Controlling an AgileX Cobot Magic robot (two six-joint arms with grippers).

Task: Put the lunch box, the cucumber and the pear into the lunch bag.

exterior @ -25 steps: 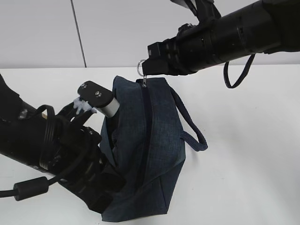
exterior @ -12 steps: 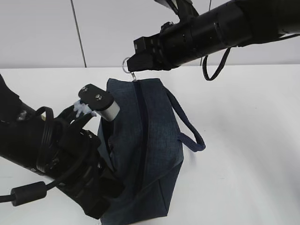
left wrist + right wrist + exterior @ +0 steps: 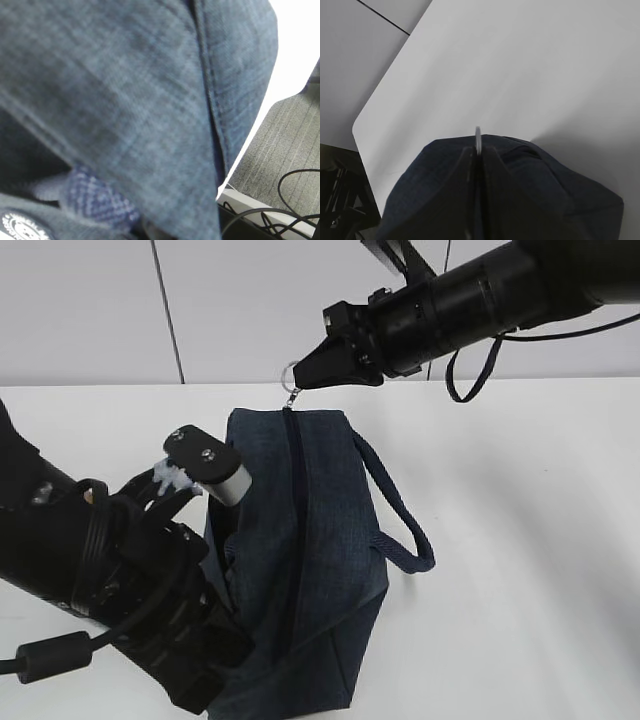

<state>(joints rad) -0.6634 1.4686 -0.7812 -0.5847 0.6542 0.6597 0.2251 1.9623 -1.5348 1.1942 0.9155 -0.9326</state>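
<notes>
Bag: lunch bag (image 3: 310, 560) of dark navy denim-like fabric, boxy, lying lengthwise on the white bench (image 3: 520, 540), one end far, the other near.
Zipper: zipper (image 3: 293, 530) runs along the top of the bag from the far end toward the near end; it looks drawn closed along the length that shows.
Pull: silver ring pull (image 3: 290, 373) stands up off the far end of the bag, on a short link.
Handle: loop handle (image 3: 400, 515) droops out to the right side of the bag and rests on the bench.
Right arm: reaches in from the upper right, slanting down to the left above the far end of the bag.
Right fingers: right gripper (image 3: 310, 371) has its fingers clenched on the ring pull; the wrist view shows the ring edge-on between them, over the bag's far end.
Left arm: comes in low from the near left, pressed against the bag's left side.
Left fingers: left gripper (image 3: 215, 540) is hidden by the arm and by fabric; I cannot tell whether it is released or clenched.
Left wrist view: filled by blue fabric and a stitched seam, very close.
</notes>
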